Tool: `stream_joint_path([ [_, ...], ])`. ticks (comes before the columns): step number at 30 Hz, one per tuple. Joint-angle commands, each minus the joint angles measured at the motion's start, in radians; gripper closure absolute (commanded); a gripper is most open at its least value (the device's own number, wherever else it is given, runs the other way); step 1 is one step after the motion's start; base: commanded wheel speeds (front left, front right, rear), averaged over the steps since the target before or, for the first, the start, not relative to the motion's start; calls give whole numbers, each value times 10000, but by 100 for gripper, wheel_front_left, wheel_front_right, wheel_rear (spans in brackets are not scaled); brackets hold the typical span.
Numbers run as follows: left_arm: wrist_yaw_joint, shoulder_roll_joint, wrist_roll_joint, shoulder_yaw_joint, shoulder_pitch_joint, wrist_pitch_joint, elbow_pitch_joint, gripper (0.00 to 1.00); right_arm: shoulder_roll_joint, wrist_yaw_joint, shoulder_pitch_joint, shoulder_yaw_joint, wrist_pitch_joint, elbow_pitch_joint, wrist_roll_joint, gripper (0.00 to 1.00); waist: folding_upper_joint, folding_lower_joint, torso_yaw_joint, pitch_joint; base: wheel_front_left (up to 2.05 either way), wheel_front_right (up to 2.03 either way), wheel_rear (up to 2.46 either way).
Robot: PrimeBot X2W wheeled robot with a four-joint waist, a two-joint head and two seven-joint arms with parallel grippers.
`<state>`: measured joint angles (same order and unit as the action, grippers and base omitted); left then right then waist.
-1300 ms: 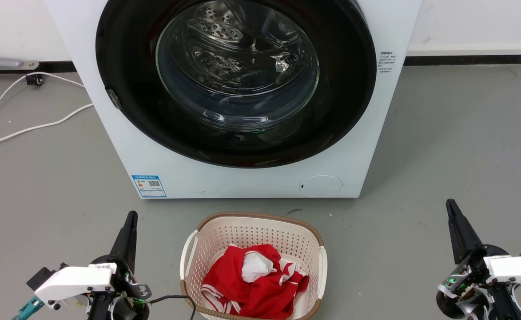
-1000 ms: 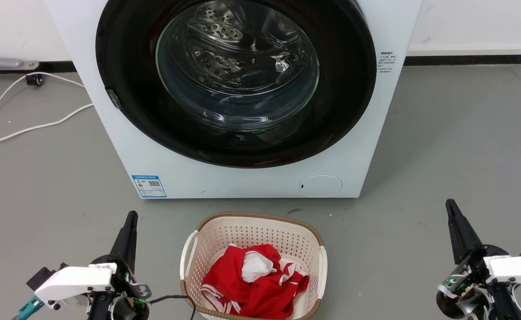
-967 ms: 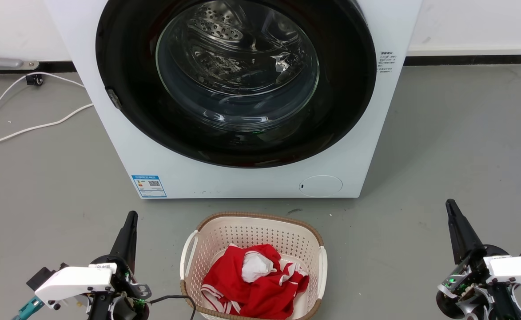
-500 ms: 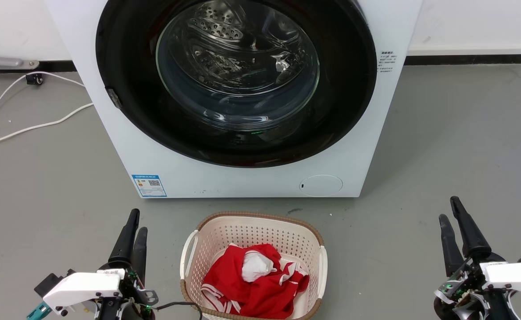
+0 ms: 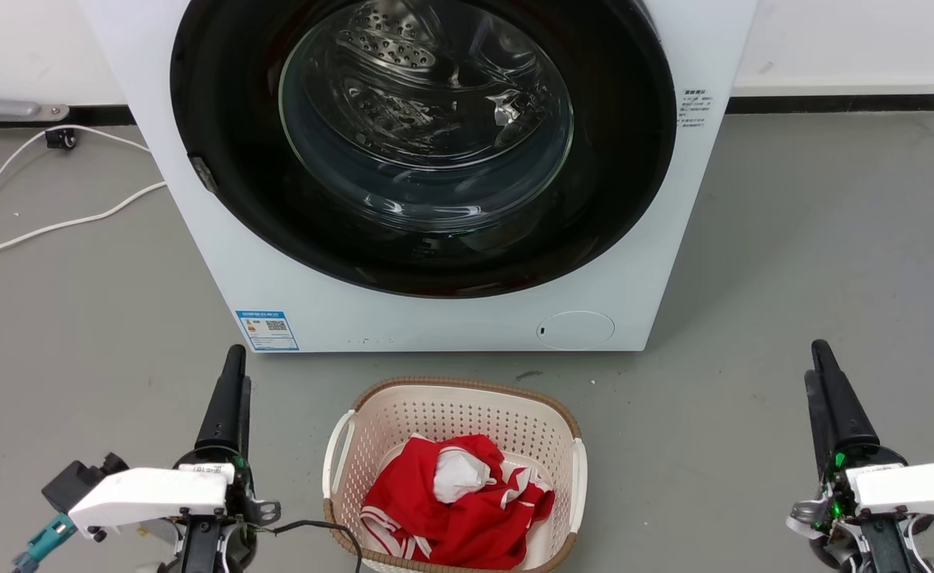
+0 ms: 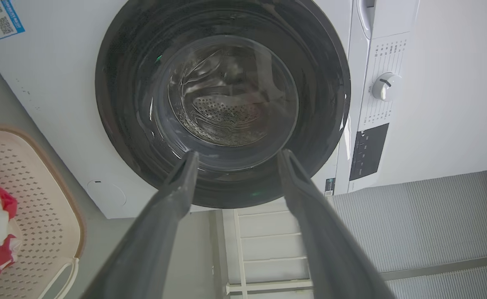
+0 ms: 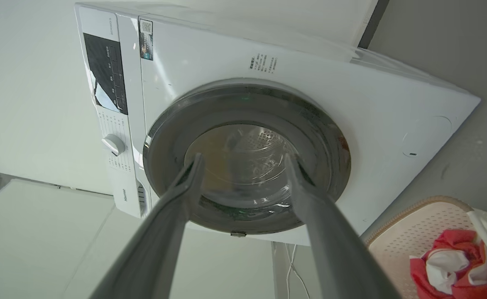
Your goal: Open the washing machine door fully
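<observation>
Left gripper fingers spread, empty, left of basket. Right gripper spread, empty, right of basket. Door shut flush on washer front, well apart from both.

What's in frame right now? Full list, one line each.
washing machine: 1, white, by the back wall
washing machine door: 1, glossy black with glass centre, shut on the machine's front
flap: 1, white, round, front lower right
sticker: 1, blue, front lower left
knob: 1, white, control panel
basket: 1, cream with brown rim, floor before the machine
clothes: 1 bundle, red and white, in the basket
cables: at least 2 strands, white, floor left of the machine
left gripper: 1, dark fingers, open, holding nothing
right gripper: 1, dark fingers, open, holding nothing
</observation>
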<state>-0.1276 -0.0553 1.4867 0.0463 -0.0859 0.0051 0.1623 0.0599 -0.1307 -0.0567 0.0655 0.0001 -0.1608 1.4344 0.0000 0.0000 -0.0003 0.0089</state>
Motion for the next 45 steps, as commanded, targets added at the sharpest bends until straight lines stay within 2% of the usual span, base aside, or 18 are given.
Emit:
stream_joint_path([
  [1, -17, -66, -706, 64, -312, -128, -359, 0, 15, 0, -151, 31, -118, 388, -907, 0, 0, 0, 2, 11, 0, 0, 0],
  [7, -19, -13, -2353, 179, -402, -362, -864, 0, 5, 0, -147, -66, -345, 904, -3168, 0, 0, 0, -2, 46, 0, 0, 0],
  [17, -23, 4, -4862, 95, -305, -719, -1280, 0, -12, 0, 43, -256, -695, 1434, -6101, 0, 0, 0, -24, 77, 0, 0, 0],
  [18, -23, 4, -4862, 95, -305, -719, -1280, 0, -12, 0, 43, -256, -695, 1434, -6101, 0, 0, 0, -24, 77, 0, 0, 0],
  [32, 239, -78, -8203, -293, -103, -1163, -1297, 0, -34, 0, 296, -248, -967, 1621, -8664, 0, 0, 0, -48, 45, 0, 0, 0],
  [45, 663, -436, -10025, -801, -65, -1525, -1226, 0, -53, 0, 459, -278, -946, 1875, -10521, 0, 0, 0, -87, 84, 0, 0, 0],
])
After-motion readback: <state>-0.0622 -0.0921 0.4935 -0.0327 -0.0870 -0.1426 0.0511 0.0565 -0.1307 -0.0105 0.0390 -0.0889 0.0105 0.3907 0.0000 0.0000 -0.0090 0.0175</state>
